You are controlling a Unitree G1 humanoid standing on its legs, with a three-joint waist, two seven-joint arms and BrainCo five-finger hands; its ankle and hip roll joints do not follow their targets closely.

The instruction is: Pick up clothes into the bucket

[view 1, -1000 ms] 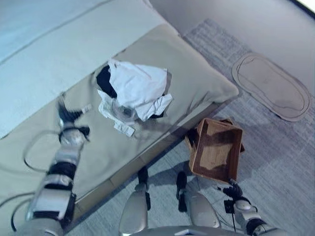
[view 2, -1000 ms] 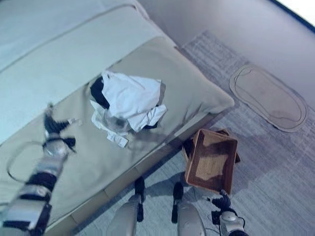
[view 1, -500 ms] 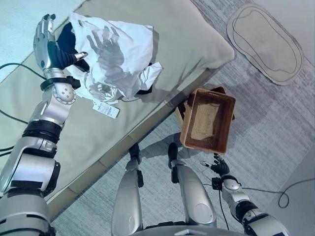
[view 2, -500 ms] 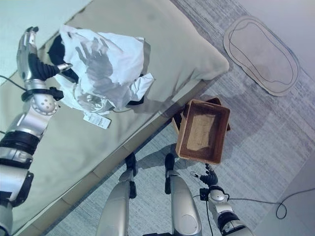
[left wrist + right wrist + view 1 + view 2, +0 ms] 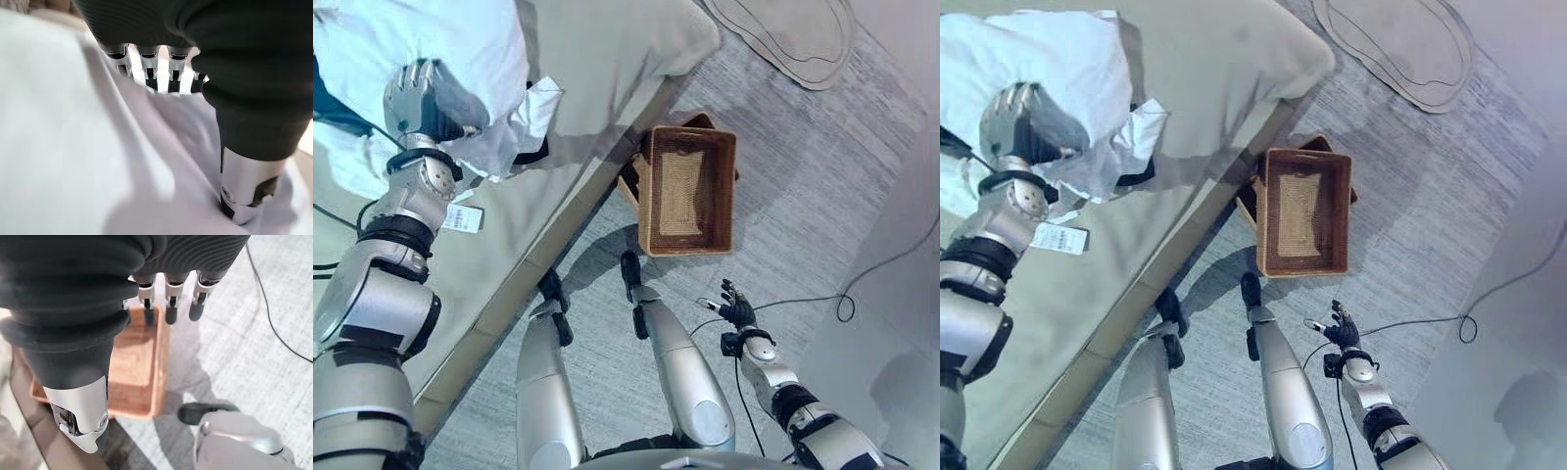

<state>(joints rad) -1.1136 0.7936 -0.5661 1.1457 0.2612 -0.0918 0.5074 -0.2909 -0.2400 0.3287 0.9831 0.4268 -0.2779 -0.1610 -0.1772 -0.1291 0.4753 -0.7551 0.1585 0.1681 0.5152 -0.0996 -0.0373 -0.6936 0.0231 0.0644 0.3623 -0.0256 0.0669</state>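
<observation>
Clothes (image 5: 421, 49) heaped white on the bed (image 5: 607, 59), left hand (image 5: 416, 98) on them, basket (image 5: 688, 191) on the floor beside the bed, right hand (image 5: 736, 309) low nearby, left wrist view, fingers (image 5: 146, 73) sunk into cloth, grip unclear, right wrist view, fingers (image 5: 168, 301) relaxed, empty, beside the basket.
</observation>
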